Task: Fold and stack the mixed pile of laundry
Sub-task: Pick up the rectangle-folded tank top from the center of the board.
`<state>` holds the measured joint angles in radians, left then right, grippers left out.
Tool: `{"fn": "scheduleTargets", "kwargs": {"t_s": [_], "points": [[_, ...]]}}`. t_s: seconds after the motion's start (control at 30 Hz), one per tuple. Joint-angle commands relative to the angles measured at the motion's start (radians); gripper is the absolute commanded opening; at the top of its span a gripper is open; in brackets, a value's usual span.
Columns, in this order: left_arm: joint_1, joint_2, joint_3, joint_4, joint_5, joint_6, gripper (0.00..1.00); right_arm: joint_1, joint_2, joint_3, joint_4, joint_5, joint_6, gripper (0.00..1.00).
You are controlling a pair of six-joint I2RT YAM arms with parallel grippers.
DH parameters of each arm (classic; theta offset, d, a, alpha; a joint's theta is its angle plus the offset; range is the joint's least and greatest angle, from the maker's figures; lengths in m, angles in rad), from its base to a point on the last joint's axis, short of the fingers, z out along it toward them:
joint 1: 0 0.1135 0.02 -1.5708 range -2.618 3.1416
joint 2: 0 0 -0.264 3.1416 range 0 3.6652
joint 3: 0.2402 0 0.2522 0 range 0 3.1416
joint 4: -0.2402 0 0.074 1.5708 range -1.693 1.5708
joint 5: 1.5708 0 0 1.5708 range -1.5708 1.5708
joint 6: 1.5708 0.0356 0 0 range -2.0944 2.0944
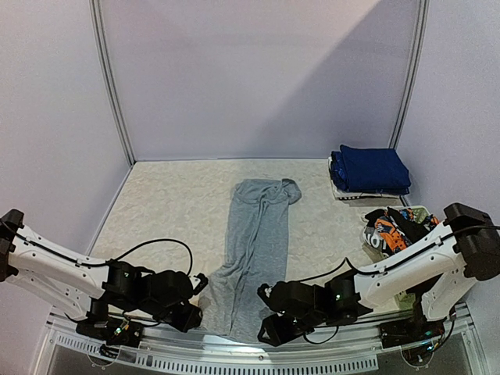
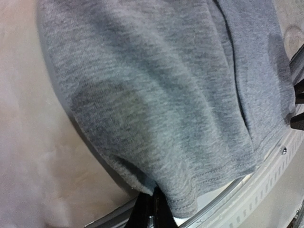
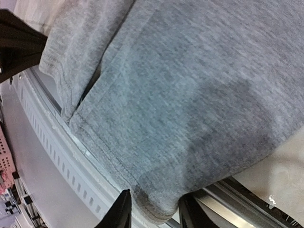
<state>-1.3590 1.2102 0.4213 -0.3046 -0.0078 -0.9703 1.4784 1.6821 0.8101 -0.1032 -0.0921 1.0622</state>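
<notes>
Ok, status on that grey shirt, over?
Left gripper shut on grey shirt, near hem. Right gripper open, straddling the other hem corner. Navy stack and basket off to the right, apart.

left arm (image 1: 55, 266): white links, black joints | right arm (image 1: 406, 262): same | cables (image 1: 160, 241): black loops | claw fingers (image 3: 119, 211): black

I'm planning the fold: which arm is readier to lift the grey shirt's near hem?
Left. The left gripper is shut on the grey shirt at its hem corner; the right gripper only straddles the hem, jaws apart.
</notes>
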Motion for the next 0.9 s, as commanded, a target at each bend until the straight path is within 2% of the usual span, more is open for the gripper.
{"fn": "scheduleTargets", "kwargs": {"t_s": [0.0,0.2,0.33,0.6,0.87], "points": [[-0.022,-0.003,-0.027,-0.001,-0.025,-0.016,0.00,0.019,0.032,0.000,-0.069,-0.028,0.030,0.29],[-0.027,0.002,-0.006,0.002,-0.026,-0.011,0.00,0.036,0.021,0.041,-0.162,0.011,0.009,0.01],[-0.062,0.019,0.059,-0.016,-0.039,-0.005,0.00,0.048,-0.009,0.047,-0.254,0.031,-0.002,0.00],[-0.182,0.086,0.274,-0.138,-0.058,0.020,0.00,0.098,-0.271,0.031,-0.533,0.139,0.053,0.00],[-0.216,0.156,0.375,-0.204,-0.075,0.030,0.00,0.099,-0.311,0.036,-0.557,0.150,0.049,0.00]]}}
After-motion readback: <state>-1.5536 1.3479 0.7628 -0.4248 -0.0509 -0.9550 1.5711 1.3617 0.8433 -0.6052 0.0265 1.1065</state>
